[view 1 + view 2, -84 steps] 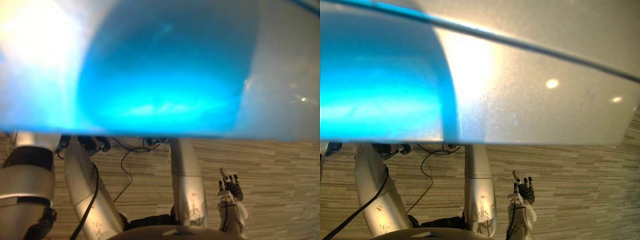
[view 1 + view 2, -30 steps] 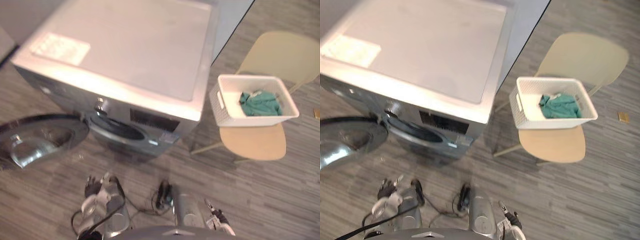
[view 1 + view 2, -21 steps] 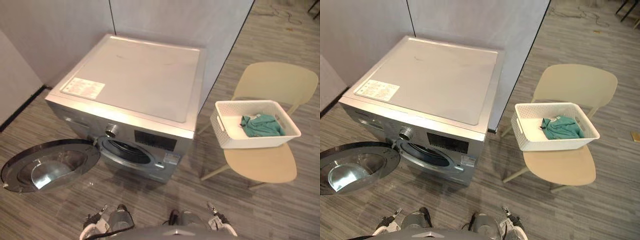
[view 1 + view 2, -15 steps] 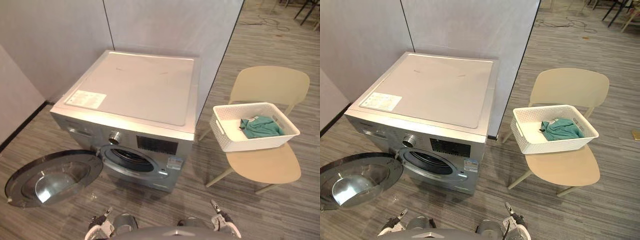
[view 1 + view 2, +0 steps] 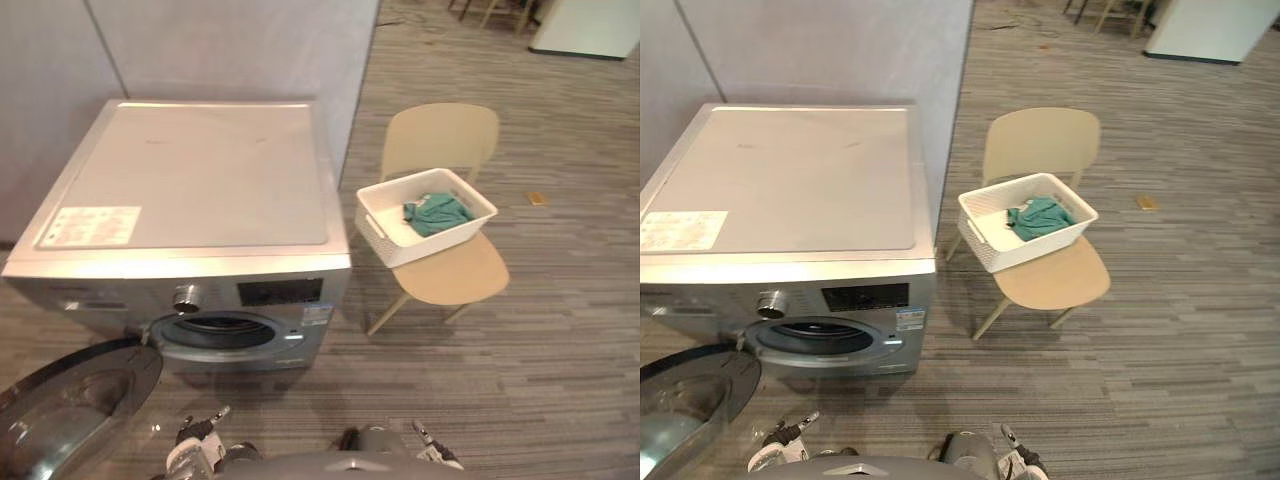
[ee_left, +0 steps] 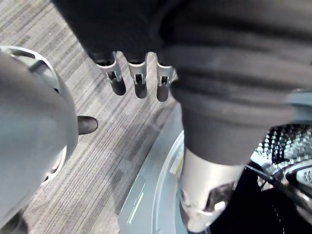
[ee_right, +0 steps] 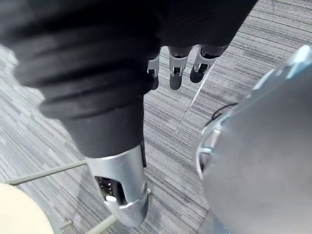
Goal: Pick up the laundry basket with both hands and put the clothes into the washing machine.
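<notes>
Open floor (image 5: 560,340) lies right of the laundry basket (image 5: 432,243) on its chair (image 5: 450,285), centre-right. The left hand (image 6: 139,83) and right hand (image 7: 175,73) hang loose-fingered, empty.

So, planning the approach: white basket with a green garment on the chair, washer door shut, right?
No, the washer door is open, per the left eye view; the basket with the green garment is on the chair.

Washer door (image 5: 70,410) partly off-frame, btm-left corner.
</notes>
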{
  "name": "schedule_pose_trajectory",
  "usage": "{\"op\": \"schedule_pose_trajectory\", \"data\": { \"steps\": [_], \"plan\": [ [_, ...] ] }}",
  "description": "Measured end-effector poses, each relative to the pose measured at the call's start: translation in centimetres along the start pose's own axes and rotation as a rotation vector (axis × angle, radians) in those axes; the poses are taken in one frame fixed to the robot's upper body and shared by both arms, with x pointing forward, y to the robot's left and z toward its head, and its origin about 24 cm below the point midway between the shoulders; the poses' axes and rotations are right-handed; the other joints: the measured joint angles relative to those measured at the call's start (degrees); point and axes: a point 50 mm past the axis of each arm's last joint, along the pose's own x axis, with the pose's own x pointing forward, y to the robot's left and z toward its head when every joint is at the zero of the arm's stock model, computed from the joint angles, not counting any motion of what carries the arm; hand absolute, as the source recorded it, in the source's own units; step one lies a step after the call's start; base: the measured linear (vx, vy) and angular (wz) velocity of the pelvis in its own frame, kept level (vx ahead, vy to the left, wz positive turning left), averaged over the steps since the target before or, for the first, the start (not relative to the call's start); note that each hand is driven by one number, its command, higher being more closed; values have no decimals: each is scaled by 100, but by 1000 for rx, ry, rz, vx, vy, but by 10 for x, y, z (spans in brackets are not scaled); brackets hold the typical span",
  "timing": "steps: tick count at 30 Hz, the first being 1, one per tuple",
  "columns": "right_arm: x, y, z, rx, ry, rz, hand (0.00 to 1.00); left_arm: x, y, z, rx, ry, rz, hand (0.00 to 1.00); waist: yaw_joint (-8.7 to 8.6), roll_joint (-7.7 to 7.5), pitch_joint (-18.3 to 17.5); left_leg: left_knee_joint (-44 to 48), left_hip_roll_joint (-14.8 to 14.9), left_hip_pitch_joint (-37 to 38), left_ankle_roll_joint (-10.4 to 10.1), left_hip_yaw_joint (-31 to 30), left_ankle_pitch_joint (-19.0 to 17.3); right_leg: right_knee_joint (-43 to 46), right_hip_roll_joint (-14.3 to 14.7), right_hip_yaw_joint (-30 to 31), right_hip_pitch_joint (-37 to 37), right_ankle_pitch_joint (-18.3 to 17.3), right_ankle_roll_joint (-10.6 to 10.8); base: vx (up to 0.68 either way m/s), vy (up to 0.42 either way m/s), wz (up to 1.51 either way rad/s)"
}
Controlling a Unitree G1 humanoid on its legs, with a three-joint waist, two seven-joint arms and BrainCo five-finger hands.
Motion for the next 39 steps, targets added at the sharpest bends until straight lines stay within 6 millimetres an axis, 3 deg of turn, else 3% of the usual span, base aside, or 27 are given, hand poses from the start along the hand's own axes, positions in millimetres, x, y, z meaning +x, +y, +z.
{"op": "schedule_pose_trajectory", "data": {
  "steps": [2, 3, 4, 5, 6, 8, 11, 12, 13, 14, 16, 17, 18, 19, 21, 23, 24, 26, 27, 29, 30, 31, 32, 34, 35, 37, 39],
  "plan": [
    [2, 3, -2, -25, 27, 0, 0, 1, 5, 1, 60, 1, -1, 0, -4, -115, 11, -27, -34, 24, -146, 47, 155, -190, -575, -57, 88, 101, -24, -29, -291, -42],
    [2, 3, -7, -36, 52, -3, 0, 3, 16, 5, 77, -7, 20, 0, -6, -341, 6, -56, -112, 32, -303, -1, 267, -523, -643, -79, 122, 136, 330, -44, -362, -52],
    [2, 6, -7, -50, 58, 4, 0, 3, 15, 6, 85, -4, 19, 0, 23, -335, 26, -135, -110, 21, -361, -261, 293, -723, -498, -109, 139, 9, 374, -42, -403, -97],
    [6, 9, 8, -79, 26, 12, 0, 3, 11, 1, 83, 17, 7, 0, 121, -36, 91, -365, -75, 55, -492, -865, 186, -1049, -136, -4, 106, 61, 378, -46, -343, -99],
    [8, 19, 23, -83, -11, 33, 0, 2, 9, -2, 100, 31, 0, 0, 51, 98, 158, -563, -14, 86, -479, -1012, 277, -1071, 53, 78, 5, 28, 400, -39, -314, -93],
    [8, 16, 21, -103, 1, 29, 0, 2, 6, -2, 122, 29, -8, 0, 44, 112, 171, -524, 163, 123, -573, -970, 375, -823, 206, 106, -98, -160, 540, -22, -233, -25],
    [7, 16, 14, -121, 16, 35, 0, 3, 10, 1, 122, 22, 3, 0, 0, 22, 210, -450, 441, 301, -688, -940, 440, -379, 340, 65, -104, -619, 391, 11, -208, -7],
    [6, 19, 10, -137, 24, 46, 0, 3, 11, 3, 102, 17, 11, 0, -8, -85, 266, -181, 613, 251, -698, -930, 446, -281, 387, 16, -97, -735, 310, 19, -283, -29],
    [5, 21, 8, -148, 28, 54, 0, 4, 17, 8, 68, 4, 28, 0, 4, -84, 285, 412, 932, 14, -692, -982, 446, -346, 574, 5, -67, -754, 230, 11, -254, -36],
    [5, 21, 8, -151, 29, 54, 0, 4, 19, 9, 57, -1, 31, 0, 3, -89, 280, 796, 1136, -139, -655, -1024, 449, -423, 700, -8, -27, -735, 195, 53, -347, -44],
    [5, 18, 7, -156, 30, 46, 0, 4, 23, 16, 23, -43, 48, 0, 21, -81, 307, 2190, 1721, -696, 318, -1388, 794, -730, 1137, 77, 258, -696, -13, 90, -335, -51],
    [5, 14, 7, -184, 24, 40, 0, 4, 26, 21, 6, -66, 56, 0, 62, -109, 359, 2937, 1740, -1018, 452, -1944, 912, -912, 1271, 298, 507, -637, -154, 114, -222, -56],
    [6, 13, 11, -199, 12, 38, 0, 4, 24, 21, 0, -64, 50, 0, 88, -172, 399, 3351, 1628, -1151, 222, -2181, 553, -994, 1296, 376, 609, -649, -235, 190, -211, -66],
    [8, 7, 21, -220, -15, 21, 0, 3, 17, 16, -26, -50, 31, 0, 85, -59, 451, 3946, 1157, -1428, 11, -2515, -37, -1166, 1316, 530, 758, -652, -343, 167, -108, -66],
    [10, 2, 36, -232, -55, 7, 0, 1, 5, 10, -41, -40, 1, 0, 141, 186, 564, 4022, 302, -1799, -106, -2542, -561, -1492, 1376, 769, 937, -558, -427, 172, -38, -78],
    [10, 2, 35, -227, -51, 8, 0, 0, 3, 7, -46, -31, -5, 0, 193, 333, 620, 3381, -184, -2033, -8, -2242, -684, -1784, 1481, 861, 1147, -501, -400, 248, -5, -50],
    [9, 6, 33, -223, -46, 19, 0, -1, 4, 3, -49, -25, -5, 0, 246, 352, 624, 2485, -520, -2080, -46, -2112, -625, -1934, 1514, 916, 1257, -447, -318, 296, -4, -37],
    [8, 12, 33, -214, -53, 37, 0, -2, 4, -3, -45, -5, -7, 0, 339, 408, 607, 1002, -871, -1949, -96, -2021, -119, -2198, 1600, 1024, 1450, -432, -264, 396, 37, -52],
    [8, 22, 32, -213, -52, 59, 0, -3, 7, -13, -50, 31, 0, 0, 504, 424, 597, 328, -993, -1702, 323, -1972, 628, -2401, 1642, 1311, 1654, -426, -205, 402, 58, -70],
    [6, 35, 30, -204, -52, 93, 0, -2, 14, -15, -83, 45, 28, 0, 512, 313, 614, 315, -1128, -1577, 540, -1925, 398, -2469, 1521, 1421, 1761, -451, -166, 362, 55, -41],
    [5, 42, 30, -203, -55, 109, 0, -3, 16, -17, -111, 55, 39, 0, 524, 287, 626, 536, -1151, -1558, 874, -1923, 135, -2113, 1463, 1504, 1704, -571, -98, 449, 77, -17],
    [5, 44, 28, -203, -52, 115, 0, -3, 19, -20, -133, 64, 54, 0, 541, 223, 618, 598, -1200, -1428, 941, -1877, -24, -1486, 1365, 1576, 1540, -767, 90, 441, 76, -16],
    [4, 46, 24, -205, -45, 127, 0, -3, 23, -22, -133, 76, 67, 0, 513, 127, 589, 540, -1307, -1177, 889, -1830, -157, -167, 1172, 1614, 1107, -925, 362, 382, 61, -10],
    [3, 50, 25, -219, -64, 157, 0, -5, 34, -35, -120, 150, 109, 0, 476, 8, 547, 486, -1381, -691, 854, -1744, -361, 2217, 873, 1714, 201, -367, 1120, 391, 27, -11],
    [2, 49, 25, -223, -68, 160, 0, -7, 38, -39, -116, 162, 122, 0, 450, -10, 539, 488, -1388, -553, 881, -1759, -383, 2736, 815, 1673, 14, -227, 1148, 458, -26, 12],
    [2, 39, 26, -256, -85, 152, 0, -11, 47, -49, -115, 191, 154, 0, 396, -46, 532, 419, -1401, -101, 906, -2041, -448, 3634, 573, 1381, -453, -241, 872, 399, -88, 57],
    [3, 30, 25, -247, -83, 129, 0, -10, 45, -46, -114, 182, 151, 0, 363, -42, 534, 346, -1396, 36, 855, -2417, -446, 3362, 309, 1276, -740, -418, 665, 270, -144, 98]
  ]
}}
